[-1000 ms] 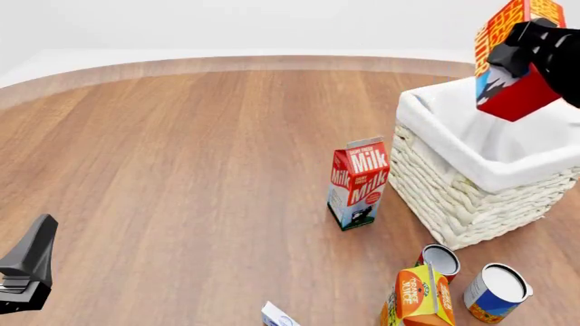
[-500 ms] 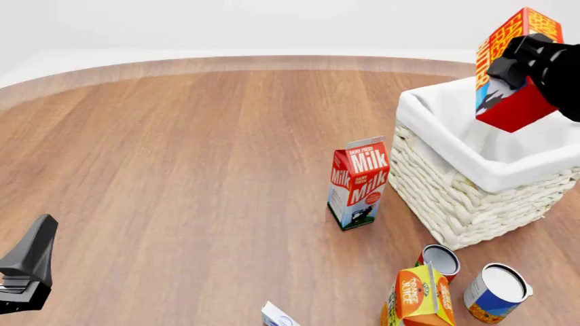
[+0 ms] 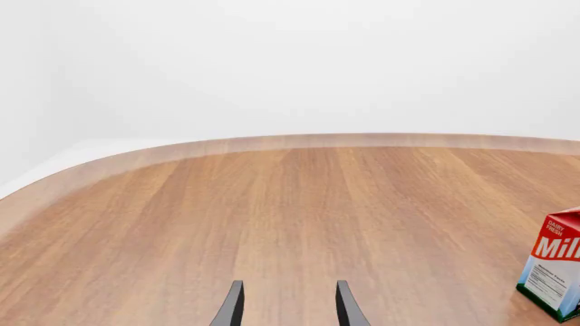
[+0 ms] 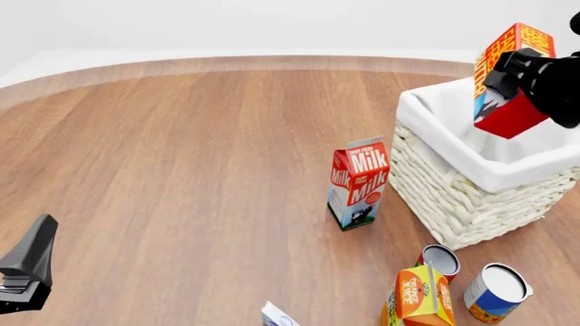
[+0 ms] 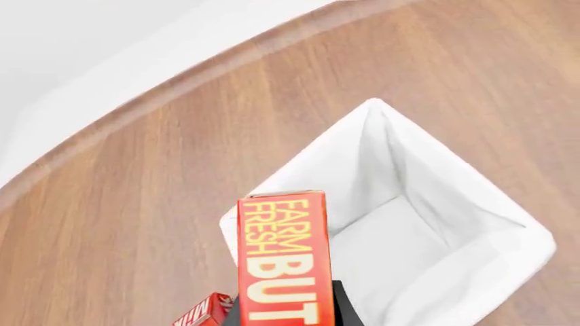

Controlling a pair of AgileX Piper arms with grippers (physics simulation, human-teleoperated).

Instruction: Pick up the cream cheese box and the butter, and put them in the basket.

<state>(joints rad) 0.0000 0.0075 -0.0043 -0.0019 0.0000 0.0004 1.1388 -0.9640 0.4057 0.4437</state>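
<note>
While right gripper (image 4: 509, 66) holds butter (image 4: 504, 80) | milk carton (image 4: 359, 183) beside basket (image 4: 462, 190)

Cartons and cans on the wood table

A milk carton (image 4: 358, 183) stands mid-table. By the near edge sit an orange juice carton (image 4: 419, 297), a red can (image 4: 439, 262) and a blue can (image 4: 496, 292).

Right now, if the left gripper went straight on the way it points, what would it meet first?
Nothing, as far as the left wrist view shows: ahead of the open left gripper lies only bare table up to its far edge. The milk carton stands well off to one side, likely outside that line.
</note>
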